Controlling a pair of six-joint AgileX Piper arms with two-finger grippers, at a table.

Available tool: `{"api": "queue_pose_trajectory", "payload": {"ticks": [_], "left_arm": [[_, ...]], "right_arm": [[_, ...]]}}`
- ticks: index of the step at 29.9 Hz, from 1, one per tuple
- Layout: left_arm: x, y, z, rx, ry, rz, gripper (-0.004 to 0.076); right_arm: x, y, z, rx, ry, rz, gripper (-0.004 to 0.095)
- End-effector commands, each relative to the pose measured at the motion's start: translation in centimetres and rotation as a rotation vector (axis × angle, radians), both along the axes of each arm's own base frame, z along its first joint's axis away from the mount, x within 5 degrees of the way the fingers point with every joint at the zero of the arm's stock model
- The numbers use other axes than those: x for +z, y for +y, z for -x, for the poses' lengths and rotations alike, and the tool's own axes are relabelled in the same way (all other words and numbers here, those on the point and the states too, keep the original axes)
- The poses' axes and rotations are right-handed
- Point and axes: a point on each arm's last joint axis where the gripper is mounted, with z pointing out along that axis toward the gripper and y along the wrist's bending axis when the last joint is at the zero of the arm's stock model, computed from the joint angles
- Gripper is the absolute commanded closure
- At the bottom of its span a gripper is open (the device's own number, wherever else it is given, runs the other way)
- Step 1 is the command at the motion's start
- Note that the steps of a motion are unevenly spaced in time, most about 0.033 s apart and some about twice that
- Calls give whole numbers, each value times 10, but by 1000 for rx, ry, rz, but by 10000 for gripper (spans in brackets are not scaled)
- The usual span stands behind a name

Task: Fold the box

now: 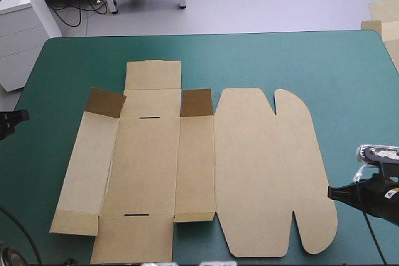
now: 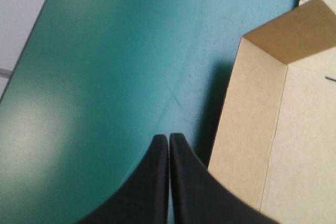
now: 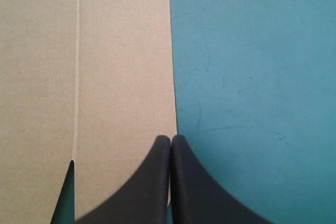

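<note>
The box (image 1: 162, 166) is laid out as a flat cut sheet of brown board on the teal-green cover (image 1: 280, 54), toward the table's near edge. Its lid panel (image 1: 268, 172), with rounded ears, is spread flat on the right. The base (image 1: 146, 166) and the left side panel (image 1: 84, 166) lie flat beside it. Only the left corner flap (image 1: 105, 102) and the right corner flap (image 1: 197, 102), both at the far end, are seen raised.

The left gripper (image 1: 24, 116) is held over bare cover, just beside the left side panel and apart from it. Its fingers are pressed together into one point and nothing is held. The right gripper (image 1: 331, 192) is placed at the lid panel's right edge, its fingers likewise closed tight and empty. Whether the board is touched there cannot be told.

The folding is judged to be at its very start, since no long wall is stood up or tucked. The next move is judged to call for a board edge to be got under and turned up along its crease. The sheet would need to be pinned by the other arm, as thin board is likely to be pushed across the cover instead of bent.
</note>
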Motion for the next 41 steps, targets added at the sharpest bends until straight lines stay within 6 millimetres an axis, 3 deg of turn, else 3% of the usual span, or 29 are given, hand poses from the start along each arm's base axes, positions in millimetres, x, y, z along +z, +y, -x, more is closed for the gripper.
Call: {"api": "queue_pose_trajectory", "payload": {"ticks": [1, 8, 11, 17, 20, 25, 31, 41], "left_arm": [[9, -3, 0, -36, -26, 11, 734], [4, -5, 0, -75, 2, 10, 721], [3, -6, 0, -100, 12, 9, 641], [2, -4, -2, -110, 3, -7, 265], [-1, -2, -5, -106, 12, 4, 141], [-6, 1, -9, -50, 37, 66, 129], [-22, 0, -17, -120, 104, 104, 129], [-96, -15, -19, -300, 236, 183, 140]], "right_arm": [[9, 0, -3, -2, -62, 9, 928], [9, 0, -2, -1, -58, 6, 928], [9, 0, -2, 0, -57, 3, 928], [9, 1, -2, 8, -53, 3, 928], [9, 1, -2, 8, -53, 3, 928], [9, 1, -2, 8, -53, 3, 928], [9, 1, -2, 8, -57, 2, 928], [9, 1, -2, 8, -57, 2, 928]]}}
